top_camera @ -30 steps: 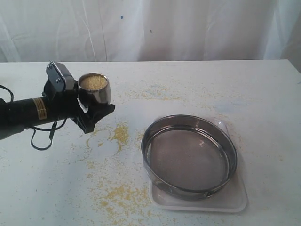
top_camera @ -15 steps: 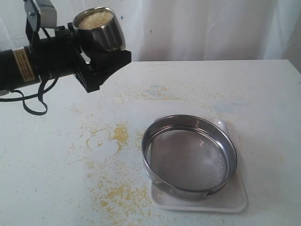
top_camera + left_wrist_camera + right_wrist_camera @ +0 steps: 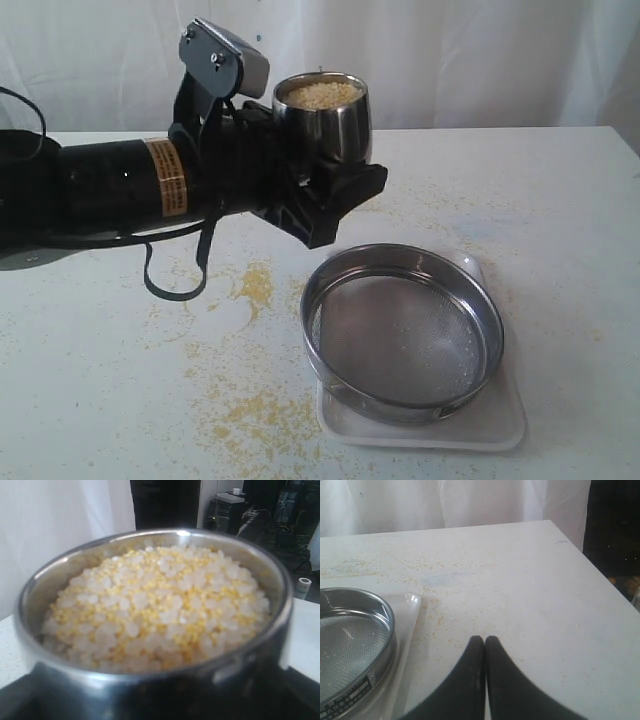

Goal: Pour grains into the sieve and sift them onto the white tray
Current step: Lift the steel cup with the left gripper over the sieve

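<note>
Pre-pour: left gripper (image 3: pixel 335 190) grasps the full cup (image 3: pixel 325 130) upright at the sieve's (image 3: pixel 400 250) 10 o'clock. Next, tip the grains (image 3: pixel 318 95) into it. Right gripper (image 3: pixel 484 647) is clenched and empty.

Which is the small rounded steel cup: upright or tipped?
Upright: the small rounded steel cup has a level rim, and yellow-pale grains fill it, none pouring.

The sieve (image 3: pixel 400 254) sits on the tray (image 3: pixel 500 428), toward the front right of the table (image 3: pixel 90 380). Behind it and to the left, the cup (image 3: pixel 325 125) hangs upright above the table in the left gripper (image 3: pixel 335 185), grains (image 3: pixel 320 94) in it up to the brim. Spilled grains (image 3: pixel 255 285) lie on the table left of the sieve. The right gripper (image 3: pixel 484 647) hovers over the table near the tray.
</note>
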`<state>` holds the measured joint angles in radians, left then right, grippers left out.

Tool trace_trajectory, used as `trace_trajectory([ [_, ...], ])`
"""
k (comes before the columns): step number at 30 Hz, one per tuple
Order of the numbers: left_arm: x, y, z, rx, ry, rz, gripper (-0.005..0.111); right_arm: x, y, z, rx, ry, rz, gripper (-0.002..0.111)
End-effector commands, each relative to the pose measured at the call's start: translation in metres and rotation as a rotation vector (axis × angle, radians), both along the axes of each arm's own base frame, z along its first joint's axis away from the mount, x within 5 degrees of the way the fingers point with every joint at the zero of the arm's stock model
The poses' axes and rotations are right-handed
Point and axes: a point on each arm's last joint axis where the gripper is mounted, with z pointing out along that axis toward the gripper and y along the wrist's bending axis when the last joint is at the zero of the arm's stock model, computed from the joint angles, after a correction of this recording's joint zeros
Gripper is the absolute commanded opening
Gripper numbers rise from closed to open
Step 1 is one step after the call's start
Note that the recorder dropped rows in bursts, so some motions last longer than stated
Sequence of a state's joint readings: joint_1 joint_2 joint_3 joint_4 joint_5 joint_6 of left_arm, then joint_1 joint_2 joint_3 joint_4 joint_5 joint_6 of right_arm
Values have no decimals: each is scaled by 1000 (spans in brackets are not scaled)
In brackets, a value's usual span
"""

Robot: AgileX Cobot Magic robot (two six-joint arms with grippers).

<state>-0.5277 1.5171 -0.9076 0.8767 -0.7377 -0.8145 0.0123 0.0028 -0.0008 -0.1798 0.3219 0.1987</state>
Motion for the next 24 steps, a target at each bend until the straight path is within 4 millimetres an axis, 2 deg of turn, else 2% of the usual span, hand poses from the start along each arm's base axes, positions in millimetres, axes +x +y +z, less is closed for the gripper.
trace_trajectory([
  [1, -3, -7, 2, -59, -9, -40, 0, 0, 0, 0, -1, -7, 8, 0],
  [18, 14, -23, -68, 95, 135, -79, 0, 0, 0, 0, -1, -7, 8, 0],
  [24, 17, -23, -71, 118, 91, -71, 0, 0, 0, 0, -1, -7, 8, 0],
])
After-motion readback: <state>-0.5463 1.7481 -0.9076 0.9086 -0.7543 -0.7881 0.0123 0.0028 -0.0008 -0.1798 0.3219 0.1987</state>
